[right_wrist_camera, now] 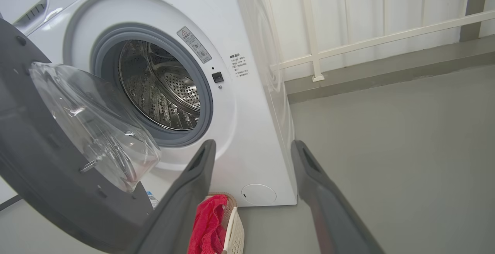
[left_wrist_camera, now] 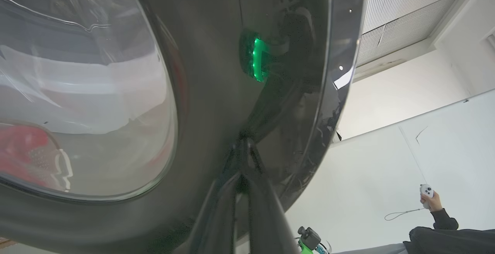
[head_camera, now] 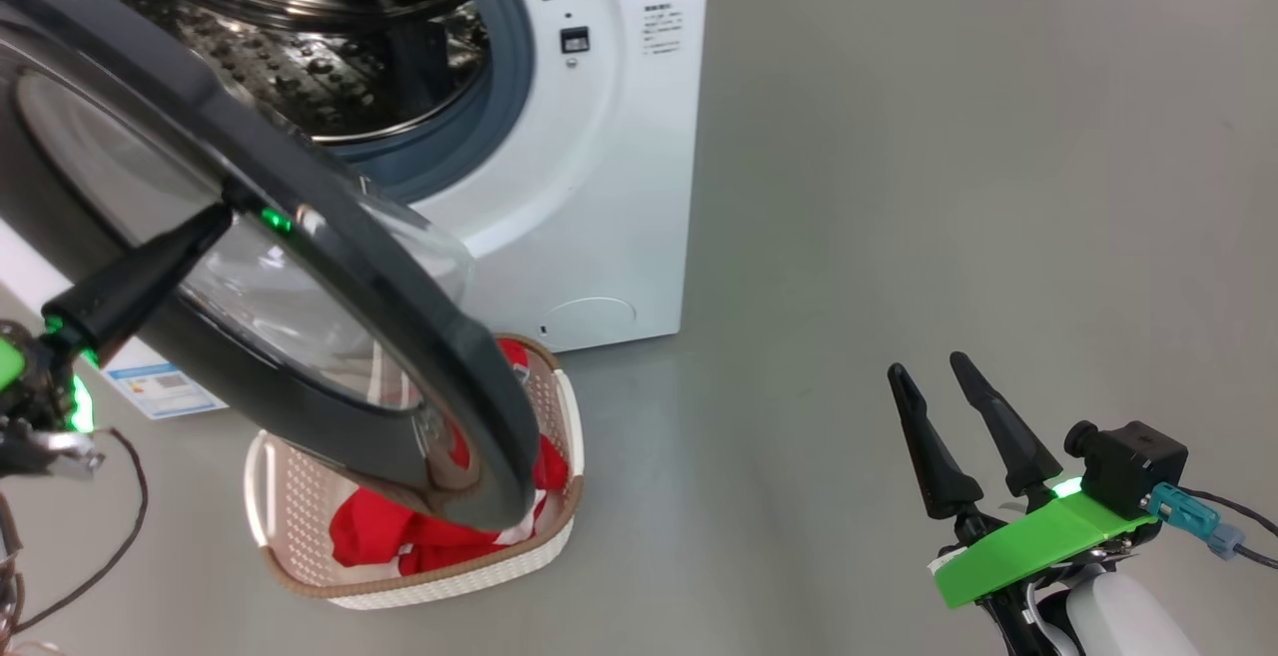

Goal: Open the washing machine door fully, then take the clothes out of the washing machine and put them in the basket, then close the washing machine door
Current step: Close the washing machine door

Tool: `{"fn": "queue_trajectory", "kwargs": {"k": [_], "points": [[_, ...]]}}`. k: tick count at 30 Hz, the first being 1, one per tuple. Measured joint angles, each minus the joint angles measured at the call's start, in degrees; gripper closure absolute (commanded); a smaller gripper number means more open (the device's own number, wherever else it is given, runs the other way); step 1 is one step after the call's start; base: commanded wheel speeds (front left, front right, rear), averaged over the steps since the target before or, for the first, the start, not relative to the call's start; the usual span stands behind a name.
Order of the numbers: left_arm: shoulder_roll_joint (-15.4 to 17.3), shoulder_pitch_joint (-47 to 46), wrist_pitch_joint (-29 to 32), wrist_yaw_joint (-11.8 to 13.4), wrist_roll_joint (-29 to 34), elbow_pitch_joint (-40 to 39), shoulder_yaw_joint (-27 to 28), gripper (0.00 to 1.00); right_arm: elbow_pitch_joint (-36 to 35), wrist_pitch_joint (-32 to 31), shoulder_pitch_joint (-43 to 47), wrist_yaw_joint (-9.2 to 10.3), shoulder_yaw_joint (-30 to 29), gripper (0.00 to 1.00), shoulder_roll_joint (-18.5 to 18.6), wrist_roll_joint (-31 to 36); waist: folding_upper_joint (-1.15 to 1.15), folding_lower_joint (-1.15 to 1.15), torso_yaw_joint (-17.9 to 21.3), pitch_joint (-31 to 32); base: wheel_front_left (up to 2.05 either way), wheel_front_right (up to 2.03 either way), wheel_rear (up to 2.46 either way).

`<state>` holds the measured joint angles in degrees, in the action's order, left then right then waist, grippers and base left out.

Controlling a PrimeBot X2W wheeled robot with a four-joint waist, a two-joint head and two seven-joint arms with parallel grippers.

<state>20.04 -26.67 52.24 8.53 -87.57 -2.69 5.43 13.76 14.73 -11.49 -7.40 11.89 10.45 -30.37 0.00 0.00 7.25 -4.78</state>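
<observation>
Drum (head_camera: 300, 67) looks empty, red clothes (head_camera: 399, 536) lie in the basket (head_camera: 449, 581); closing remains. Left gripper (head_camera: 224, 214), fingers together, touches the half-open washing machine door (head_camera: 499, 406); right gripper (head_camera: 924, 366) idles, fingers apart.

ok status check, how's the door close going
Left hand shut, tips against washing machine door rim. Right hand open, free. Red clothes in basket, drum looks empty. Door partly open, nothing in its path.

We see a white wall (left_wrist_camera: 386, 169). In front of it a person (left_wrist_camera: 444, 235) holds up a small white controller (left_wrist_camera: 426, 190), a thin cord (left_wrist_camera: 402, 213) trailing from it. Above the wall runs a ribbed ceiling (left_wrist_camera: 406, 10).
</observation>
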Motion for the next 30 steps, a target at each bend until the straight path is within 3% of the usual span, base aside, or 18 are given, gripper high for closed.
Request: {"fn": "queue_trajectory", "kwargs": {"k": [30], "points": [[-2.23,-7.69,-12.94,-2.76,8.56,9.32,1.92,1.00,-0.18,0.00,-0.02,0.00,0.32,0.00,-0.36,0.01,0.00,0.00,11.69,-1.65,0.00,0.00,0.00]]}}
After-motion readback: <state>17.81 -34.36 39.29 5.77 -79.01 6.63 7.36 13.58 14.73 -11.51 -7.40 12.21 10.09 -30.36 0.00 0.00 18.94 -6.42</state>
